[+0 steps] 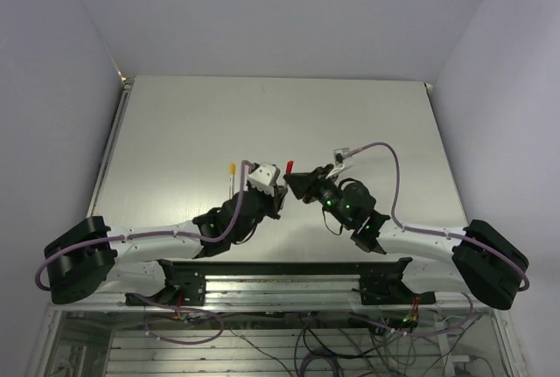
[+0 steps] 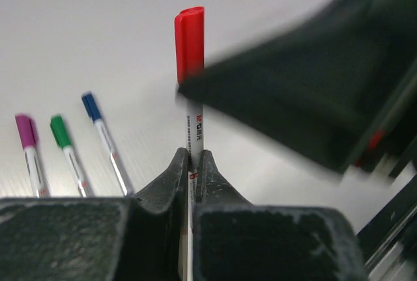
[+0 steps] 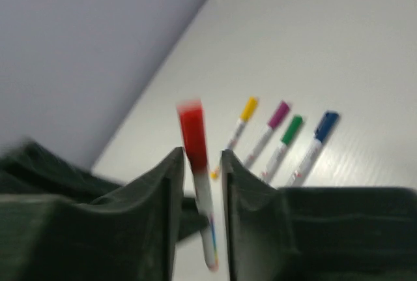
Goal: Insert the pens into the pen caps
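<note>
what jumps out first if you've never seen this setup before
The red-capped pen stands upright between the two arms, its barrel pinched in the left pincer. The right pincer has its jaws slightly apart on either side of the red cap. Beside them, a row of four capped pens, yellow, purple, green and blue, lies on the white table.

- I see a red cap (image 2: pixel 189 40) on the pen (image 2: pixel 195 131); its barrel is white with small red lettering.
- On the pens lying flat I make out a purple cap (image 2: pixel 26 131), a green cap (image 2: pixel 60 131), a blue cap (image 2: pixel 91 106) and a yellow-orange cap (image 3: pixel 248 107), all on pale barrels.
- The left gripper (image 2: pixel 193 157) and right gripper (image 3: pixel 202 157) are matte black.
- The table (image 1: pixel 175 115) is plain off-white.
- The cable (image 1: pixel 395 185) is mauve.
- The walls (image 1: pixel 262 10) look pale lavender.
</note>
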